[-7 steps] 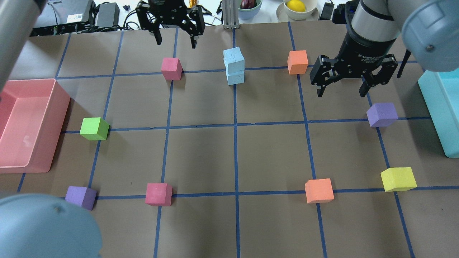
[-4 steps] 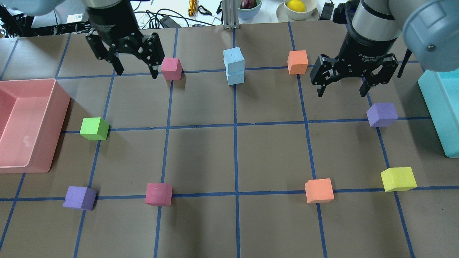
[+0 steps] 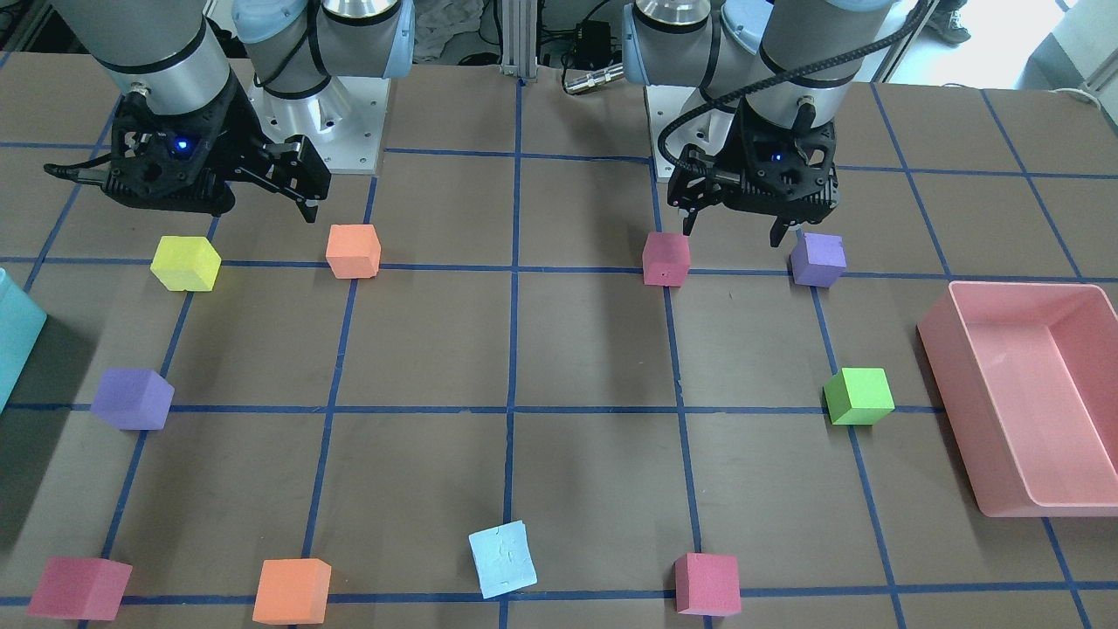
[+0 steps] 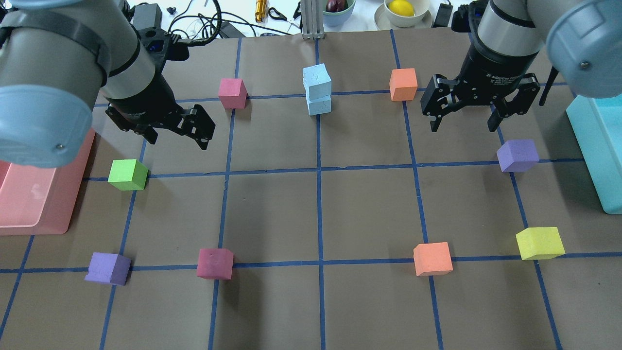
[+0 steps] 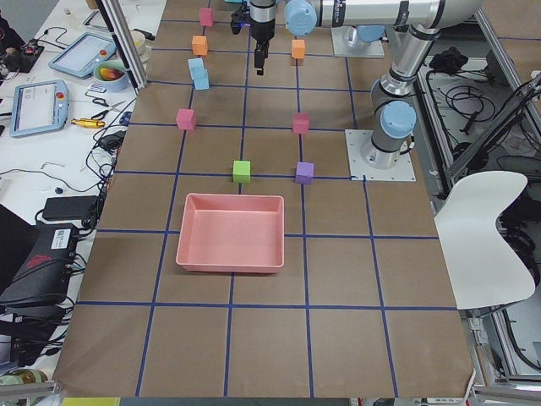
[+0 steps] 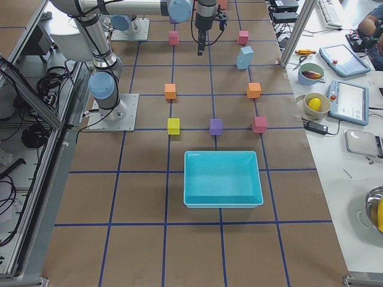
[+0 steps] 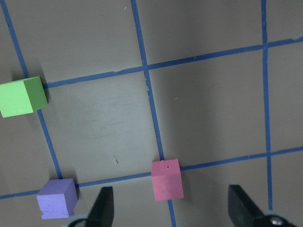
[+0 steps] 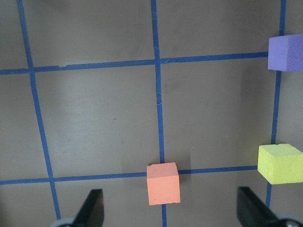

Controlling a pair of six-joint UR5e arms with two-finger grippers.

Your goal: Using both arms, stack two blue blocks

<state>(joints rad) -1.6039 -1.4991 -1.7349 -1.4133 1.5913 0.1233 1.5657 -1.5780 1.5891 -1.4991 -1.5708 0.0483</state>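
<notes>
The two pale blue blocks stand stacked at the far middle of the table, the upper one turned a little on the lower one. The front-facing view shows only the top block. My left gripper hangs open and empty above the table, left of the stack and apart from it, between a pink cube and a green cube. My right gripper hangs open and empty to the right of the stack, near an orange cube. Both wrist views show spread fingers with nothing between them.
A pink bin lies at the left edge and a teal bin at the right edge. Purple, yellow, orange, pink and purple cubes stand on the grid. Bowls and cables lie beyond the far edge.
My left arm has swung from the far edge towards the left and nearer, past the pink cube, gripper still open. The right arm and the blue stack have stayed put.
</notes>
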